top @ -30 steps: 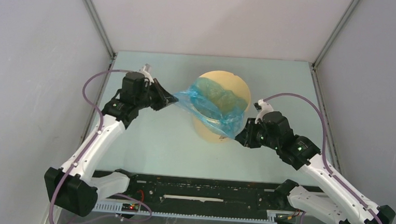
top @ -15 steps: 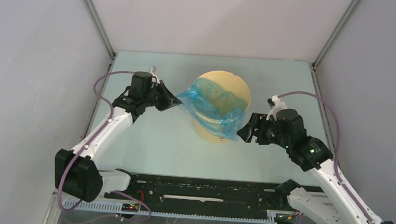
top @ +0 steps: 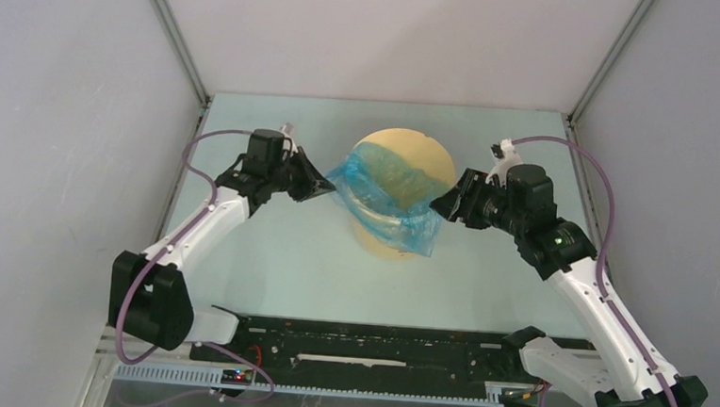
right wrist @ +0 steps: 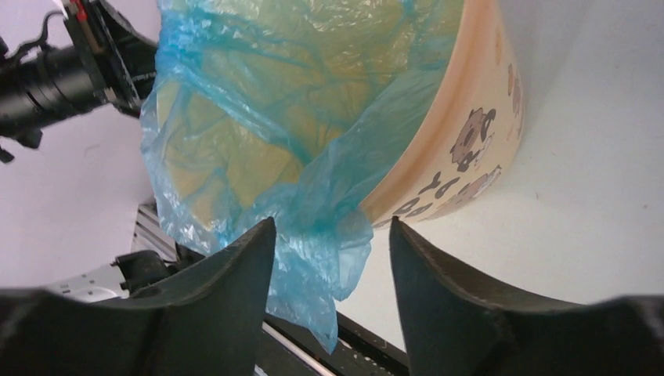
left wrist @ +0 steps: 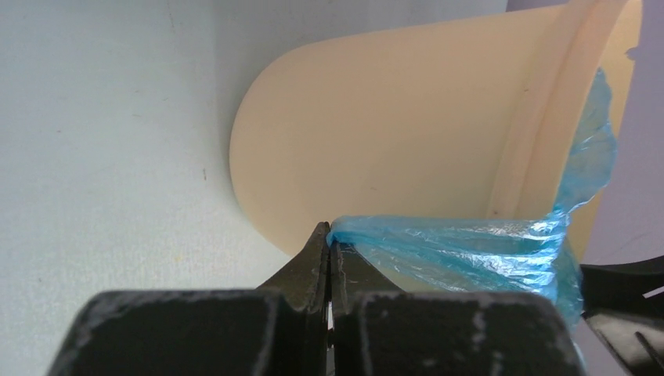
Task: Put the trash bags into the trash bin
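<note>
The pale yellow-tan trash bin [top: 425,156] stands at the table's middle. The light-blue trash bag [top: 380,200] is draped over its mouth and hangs down its near side. My left gripper [top: 324,188] is shut on the bag's left edge, beside the bin's left rim; in the left wrist view the film [left wrist: 470,247] runs from the closed tips [left wrist: 329,229] over the bin [left wrist: 391,133]. My right gripper [top: 443,207] is open and empty at the bin's right side. In the right wrist view the bag [right wrist: 282,133] hangs just beyond the spread fingers [right wrist: 243,258] and the lettered bin [right wrist: 470,117].
Grey enclosure walls close in the left, back and right. A black rail [top: 357,345] with both arm bases runs along the near edge. Bare table surface lies around the bin [top: 268,255].
My right gripper has moved up and away from the bag's lower right corner to the bin's right rim, open. My left gripper has shifted slightly right, still holding the bag's edge.
</note>
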Available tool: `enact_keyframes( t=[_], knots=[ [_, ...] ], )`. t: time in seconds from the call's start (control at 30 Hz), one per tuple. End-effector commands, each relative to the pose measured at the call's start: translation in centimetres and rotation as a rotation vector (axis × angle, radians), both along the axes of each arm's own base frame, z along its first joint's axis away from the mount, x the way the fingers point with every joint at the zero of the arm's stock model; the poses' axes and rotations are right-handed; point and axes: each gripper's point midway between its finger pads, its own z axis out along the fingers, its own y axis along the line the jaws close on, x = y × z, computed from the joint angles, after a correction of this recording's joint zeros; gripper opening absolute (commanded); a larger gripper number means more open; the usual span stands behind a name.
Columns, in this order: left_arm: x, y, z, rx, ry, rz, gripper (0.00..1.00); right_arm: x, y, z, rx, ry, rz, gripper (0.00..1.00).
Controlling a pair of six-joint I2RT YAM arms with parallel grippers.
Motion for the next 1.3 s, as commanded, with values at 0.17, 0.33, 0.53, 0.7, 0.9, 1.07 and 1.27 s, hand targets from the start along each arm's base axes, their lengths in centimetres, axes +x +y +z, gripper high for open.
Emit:
enact_keyframes(
  t=[0.17, 0.33, 0.53, 0.7, 0.9, 1.07, 1.27],
  knots=[
    [-1.1, 2.6, 5.5, 0.153, -0.164, -0.021, 0.35, 1.1, 0.3, 1.9, 0.060, -0.042, 0.000, 0.49],
    [-1.5, 4.2, 8.8, 0.212, -0.256, 0.025, 0.66, 1.6, 0.2, 1.5, 0.052, -0.031, -0.020, 0.39],
    [-1.1, 3.7, 12.9, 0.277, -0.432, -0.040, 0.87, 1.2, 0.2, 1.6, 0.057, -0.028, -0.009, 0.18],
    [-0.6, 0.8, 13.2, 0.295, -0.460, -0.164, 0.89, 0.6, -0.1, 2.3, 0.066, -0.047, -0.010, 0.00],
    [-0.3, -1.6, 10.7, 0.260, -0.397, -0.276, 0.92, 0.0, -0.8, 3.3, 0.066, -0.088, -0.025, 0.00],
    [-0.6, -2.8, 8.6, 0.219, -0.348, -0.332, 0.93, 0.2, -1.8, 3.6, 0.047, -0.115, -0.052, 0.00],
    [-0.8, -2.9, 7.9, 0.200, -0.318, -0.332, 0.66, 0.6, -3.9, 3.4, -0.030, -0.142, -0.114, 0.00]
  ],
)
